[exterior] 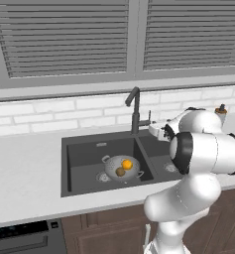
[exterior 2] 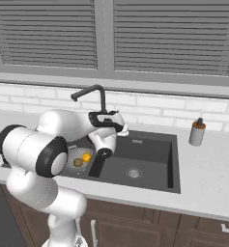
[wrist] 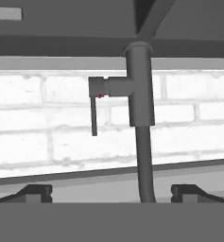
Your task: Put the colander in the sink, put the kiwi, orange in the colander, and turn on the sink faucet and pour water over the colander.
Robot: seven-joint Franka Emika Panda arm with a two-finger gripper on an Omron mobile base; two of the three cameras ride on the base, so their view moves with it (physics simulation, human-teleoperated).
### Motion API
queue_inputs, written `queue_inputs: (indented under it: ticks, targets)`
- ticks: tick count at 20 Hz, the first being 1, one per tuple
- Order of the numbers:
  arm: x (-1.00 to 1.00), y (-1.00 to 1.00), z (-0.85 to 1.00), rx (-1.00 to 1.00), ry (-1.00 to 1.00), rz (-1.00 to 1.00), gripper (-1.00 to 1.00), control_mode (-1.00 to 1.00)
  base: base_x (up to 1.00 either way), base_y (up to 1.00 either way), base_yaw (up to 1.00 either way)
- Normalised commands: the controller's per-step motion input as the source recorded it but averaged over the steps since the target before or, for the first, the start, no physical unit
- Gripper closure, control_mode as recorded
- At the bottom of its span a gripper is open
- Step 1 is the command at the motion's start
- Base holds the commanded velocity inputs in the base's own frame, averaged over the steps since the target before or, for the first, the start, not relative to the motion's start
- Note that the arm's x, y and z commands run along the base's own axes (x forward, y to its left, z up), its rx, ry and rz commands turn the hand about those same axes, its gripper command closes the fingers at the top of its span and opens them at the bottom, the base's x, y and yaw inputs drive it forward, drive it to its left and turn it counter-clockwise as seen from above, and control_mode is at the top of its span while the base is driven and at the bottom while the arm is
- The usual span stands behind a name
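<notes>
Silvery colander sits in the left basin of the dark sink, so step one looks done. Orange and kiwi both lie inside it, touching or nearly so, orange toward the back wall, kiwi toward the front. Fruit step looks done too. Left to do, by my read: turn on the faucet and get water over the colander. No water stream visible.

Gripper faces the faucet stem head-on in the hand view, fingers spread wide apart, one each side of the stem, nothing between them touching. Small lever hangs down off the side stub, to the left of the stem in the hand view; hand is not on it yet.

The spout bends out above the left basin, roughly toward the colander; whether its tip is right over the bowl I cannot tell.

Room for moving: tiled wall just behind the faucet, window sill above it, so little space past the stem. Sink rim and the divider between basins lie below the hand. Soap bottle stands on the counter well apart, past the right basin, out of the way. Right basin open.
</notes>
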Motion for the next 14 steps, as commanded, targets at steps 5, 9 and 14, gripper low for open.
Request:
queue_inputs:
  ticks: [5,9,14]
  targets:
    - [0.24,-0.04,0.05,0.05,0.00,0.00,-1.00,-1.00,0.00,0.00,0.00]
    - [0.22,-0.09,0.00,0.05,0.00,0.00,-1.00,-1.00,0.00,0.00,0.00]
    - [0.23,0.00,0.00,0.00,0.00,0.00,-1.00,-1.00,0.00,0.00,0.00]
